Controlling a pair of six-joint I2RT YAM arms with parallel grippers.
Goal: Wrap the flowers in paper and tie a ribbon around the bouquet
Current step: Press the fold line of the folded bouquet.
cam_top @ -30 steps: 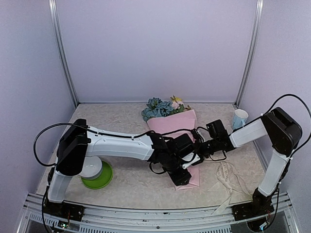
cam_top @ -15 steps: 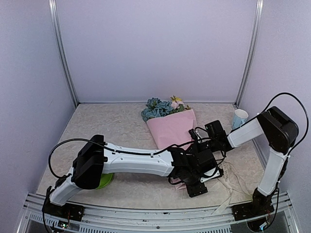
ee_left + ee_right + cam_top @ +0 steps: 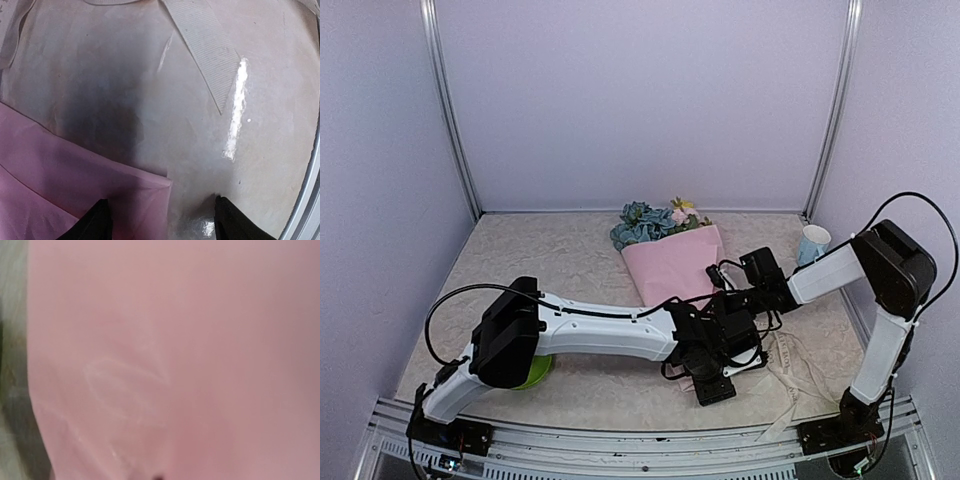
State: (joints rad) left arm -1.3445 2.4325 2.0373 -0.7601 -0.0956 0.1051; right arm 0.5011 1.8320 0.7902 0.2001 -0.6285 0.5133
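Observation:
The bouquet (image 3: pixel 672 258) lies on the table as a pink paper cone, with the blue, pink and yellow flowers (image 3: pixel 650 223) at its far wide end. My left gripper (image 3: pixel 713 385) reaches across to the cone's near narrow end. In the left wrist view that gripper (image 3: pixel 162 226) is open, and a corner of the paper (image 3: pixel 75 190) lies between its dark fingertips (image 3: pixel 95 224). The cream ribbon (image 3: pixel 202 47) lies loose beyond it, and trails over the table (image 3: pixel 800 362). My right gripper (image 3: pixel 725 290) rests against the cone's right side. Its view is filled by pink paper (image 3: pixel 175 360), with the fingers hidden.
A green bowl (image 3: pixel 532 372) with a white thing in it sits at the near left, partly under my left arm. A blue and white cup (image 3: pixel 813 243) stands at the far right by the wall. The metal front rail (image 3: pixel 620 430) runs along the near edge.
My left arm has swung right and toward the front edge, from over the cone's lower part to its near tip. The right arm and the bouquet have hardly moved.

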